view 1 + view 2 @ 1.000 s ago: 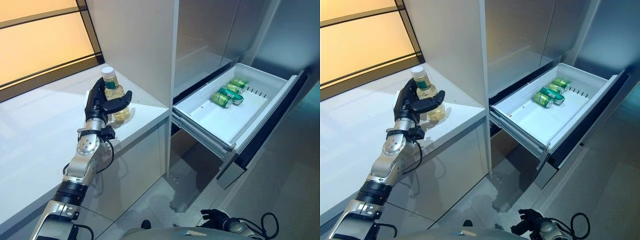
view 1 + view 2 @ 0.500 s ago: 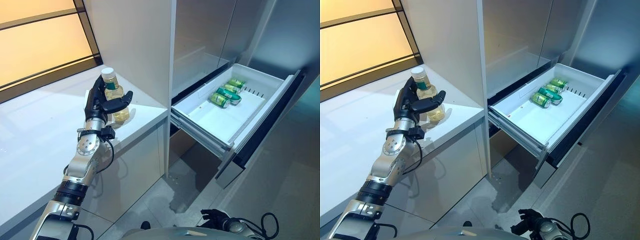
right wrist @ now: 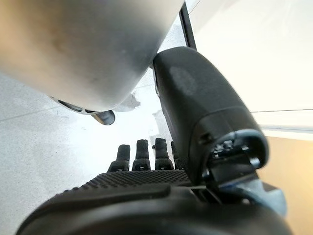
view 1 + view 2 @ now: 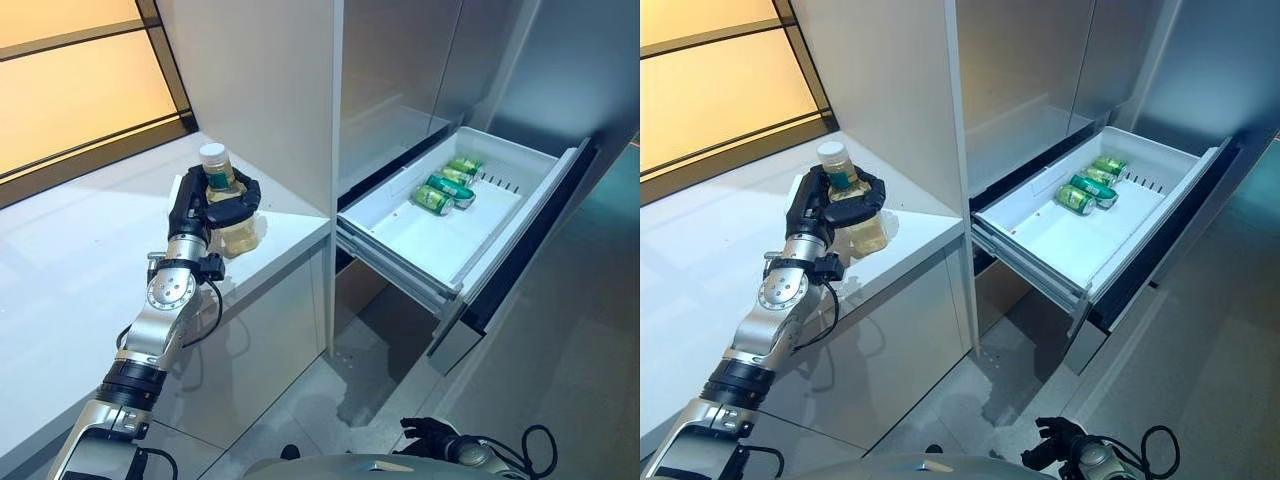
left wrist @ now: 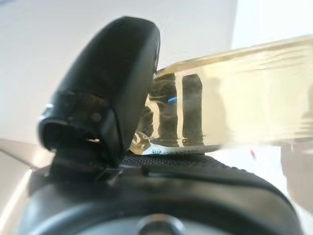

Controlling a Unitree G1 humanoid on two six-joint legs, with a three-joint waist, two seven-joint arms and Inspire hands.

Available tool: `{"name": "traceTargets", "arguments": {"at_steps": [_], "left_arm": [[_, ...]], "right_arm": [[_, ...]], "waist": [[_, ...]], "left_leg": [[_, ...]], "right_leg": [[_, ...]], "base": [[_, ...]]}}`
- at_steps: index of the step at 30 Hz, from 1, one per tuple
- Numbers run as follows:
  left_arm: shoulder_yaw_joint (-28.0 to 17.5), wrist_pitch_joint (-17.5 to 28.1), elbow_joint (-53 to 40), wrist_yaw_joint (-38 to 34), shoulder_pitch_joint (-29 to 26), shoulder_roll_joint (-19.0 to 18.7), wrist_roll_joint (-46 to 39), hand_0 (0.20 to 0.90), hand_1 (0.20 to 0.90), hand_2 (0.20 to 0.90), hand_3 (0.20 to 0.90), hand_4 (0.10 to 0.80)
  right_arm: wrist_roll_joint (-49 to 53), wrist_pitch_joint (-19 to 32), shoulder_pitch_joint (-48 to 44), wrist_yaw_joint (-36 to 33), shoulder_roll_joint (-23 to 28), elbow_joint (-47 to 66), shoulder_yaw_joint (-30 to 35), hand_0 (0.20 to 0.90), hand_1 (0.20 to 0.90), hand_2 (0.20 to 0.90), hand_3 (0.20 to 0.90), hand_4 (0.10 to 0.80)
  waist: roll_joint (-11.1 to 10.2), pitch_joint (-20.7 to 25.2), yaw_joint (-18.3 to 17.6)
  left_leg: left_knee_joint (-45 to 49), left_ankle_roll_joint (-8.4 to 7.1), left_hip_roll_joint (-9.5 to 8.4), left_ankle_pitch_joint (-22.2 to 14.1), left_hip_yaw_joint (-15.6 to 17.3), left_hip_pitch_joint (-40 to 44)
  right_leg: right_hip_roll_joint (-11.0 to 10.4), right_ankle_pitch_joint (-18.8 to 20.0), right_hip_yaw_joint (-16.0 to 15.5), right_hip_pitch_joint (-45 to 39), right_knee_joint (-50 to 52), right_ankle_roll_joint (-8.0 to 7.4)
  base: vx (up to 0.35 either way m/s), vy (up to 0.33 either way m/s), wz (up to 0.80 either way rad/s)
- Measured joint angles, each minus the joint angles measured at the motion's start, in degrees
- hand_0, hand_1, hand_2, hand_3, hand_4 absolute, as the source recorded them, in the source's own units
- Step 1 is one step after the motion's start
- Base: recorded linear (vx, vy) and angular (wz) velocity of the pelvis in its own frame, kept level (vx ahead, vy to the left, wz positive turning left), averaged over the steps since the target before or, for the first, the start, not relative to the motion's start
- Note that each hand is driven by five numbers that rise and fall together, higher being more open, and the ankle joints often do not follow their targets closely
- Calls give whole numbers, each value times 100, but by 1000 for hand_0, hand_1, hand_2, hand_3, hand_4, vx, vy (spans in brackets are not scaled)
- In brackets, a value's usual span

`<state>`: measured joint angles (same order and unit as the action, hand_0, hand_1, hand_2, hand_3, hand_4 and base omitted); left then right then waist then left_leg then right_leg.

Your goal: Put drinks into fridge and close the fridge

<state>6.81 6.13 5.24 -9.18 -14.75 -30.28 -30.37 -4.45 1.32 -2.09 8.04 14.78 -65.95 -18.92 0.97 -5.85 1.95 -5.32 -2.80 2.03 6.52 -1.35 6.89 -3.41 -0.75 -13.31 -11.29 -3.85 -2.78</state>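
A clear bottle (image 4: 227, 205) of pale yellow drink with a white cap stands on the white counter (image 4: 70, 270) near its right end. My left hand (image 4: 210, 200) is shut round the bottle's upper body, thumb and fingers curled round it. In the left wrist view the bottle (image 5: 244, 93) lies against the palm behind the thumb (image 5: 107, 83). The white fridge drawer (image 4: 440, 245) is pulled open to the right, and green cans (image 4: 443, 187) lie at its far end. My right hand (image 4: 1055, 440) hangs low near the floor with relaxed, straight fingers (image 3: 142, 154).
A tall white cabinet panel (image 4: 260, 90) rises right behind the bottle. The steel fridge doors (image 4: 400, 60) above the drawer are closed. The drawer's dark front (image 4: 520, 255) juts out over the grey floor (image 4: 560, 400).
My left hand's thumb and fingers have closed round the bottle; they stood open beside it before. The camera has shifted slightly.
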Motion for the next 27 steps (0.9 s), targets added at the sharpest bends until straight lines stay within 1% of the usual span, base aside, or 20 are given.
{"name": "traceTargets", "arguments": {"at_steps": [1, 2, 5, 7, 10, 15, 19, 21, 23, 27], "left_arm": [[0, 0, -4, 82, 0, 4, -121, 300, 300, 300, 200, 100], [1, -1, -16, 286, 0, 44, -452, 300, 300, 300, 200, 100], [16, -2, -65, 720, 1, 189, -959, 300, 300, 300, 200, 100], [31, -6, -119, 1061, 5, 251, -1249, 300, 300, 300, 200, 100], [110, -6, -276, 1597, 5, 259, -1578, 300, 300, 300, 200, 100], [489, -7, -721, 2369, 13, 269, -1602, 300, 300, 300, 200, 100], [708, -91, -1109, 2930, 151, 312, -1602, 300, 300, 300, 200, 100], [815, -117, -1163, 3228, 176, 341, -1603, 300, 300, 300, 200, 100], [935, -190, -1164, 3413, 193, 343, -1601, 300, 300, 300, 200, 100], [1147, -332, -1163, 3535, 197, 337, -1561, 300, 300, 300, 200, 100]], "right_arm": [[52, 4, 23, 12, 9, 53, -3, 900, 900, 900, 900, 800], [201, -1, 100, 37, 30, 286, -10, 900, 900, 900, 900, 800], [554, -18, 275, 160, 25, 1058, -76, 900, 900, 900, 900, 800], [756, -92, 353, 309, 18, 1892, -160, 900, 900, 900, 900, 800], [1089, -95, 391, 573, -42, 2784, -217, 900, 900, 900, 900, 800], [1525, -191, 419, 793, 43, 4117, -190, 900, 900, 900, 900, 800], [1884, -356, 409, 1013, 318, 5140, -152, 900, 900, 900, 900, 800], [2104, -430, 394, 1147, 454, 5595, -23, 900, 900, 900, 900, 800], [2326, -525, 333, 1207, 617, 6017, 102, 900, 900, 900, 900, 800], [2719, -667, 198, 1313, 937, 6612, 237, 900, 900, 900, 900, 800]], "waist": [[-2, -1, 1], [-8, -5, 0], [-50, -31, -40], [-67, -50, -89], [-124, -94, -275], [-128, -100, -367], [-127, -125, -406], [-128, -129, -447], [-121, -134, -497], [-122, -140, -561]], "left_leg": [[-1, 0, 0, 0, 1, 0], [2, 0, 2, -1, 5, 0], [8, -3, 14, -3, 50, 0], [10, 0, 31, -7, 148, -20], [13, 4, 30, -10, 222, -18], [18, 10, 36, -39, 354, -3], [2, 5, 51, -109, 523, 104], [1, 5, 56, -127, 578, 120], [3, 9, 56, -139, 629, 133], [18, 11, 56, -167, 696, 158]], "right_leg": [[0, 0, 1, 1, -1, 0], [0, 1, 8, 6, -1, 0], [5, 11, 59, 57, 3, 15], [15, 56, 171, 113, -13, 20], [11, 68, 204, 125, -13, 18], [12, 111, 358, 184, -20, 10], [19, 112, 512, 183, -19, 6], [21, 113, 576, 184, -17, 5], [22, 118, 637, 197, -19, -2], [23, 121, 684, 201, -24, -4]], "base": [[0, 0, 0], [0, 0, 0], [-44, -14, -12], [-36, -12, -24], [-31, -20, -8], [-20, -22, -16], [-18, -12, -22], [-16, -9, -16], [-14, -7, -13], [-10, -18, -9]]}}
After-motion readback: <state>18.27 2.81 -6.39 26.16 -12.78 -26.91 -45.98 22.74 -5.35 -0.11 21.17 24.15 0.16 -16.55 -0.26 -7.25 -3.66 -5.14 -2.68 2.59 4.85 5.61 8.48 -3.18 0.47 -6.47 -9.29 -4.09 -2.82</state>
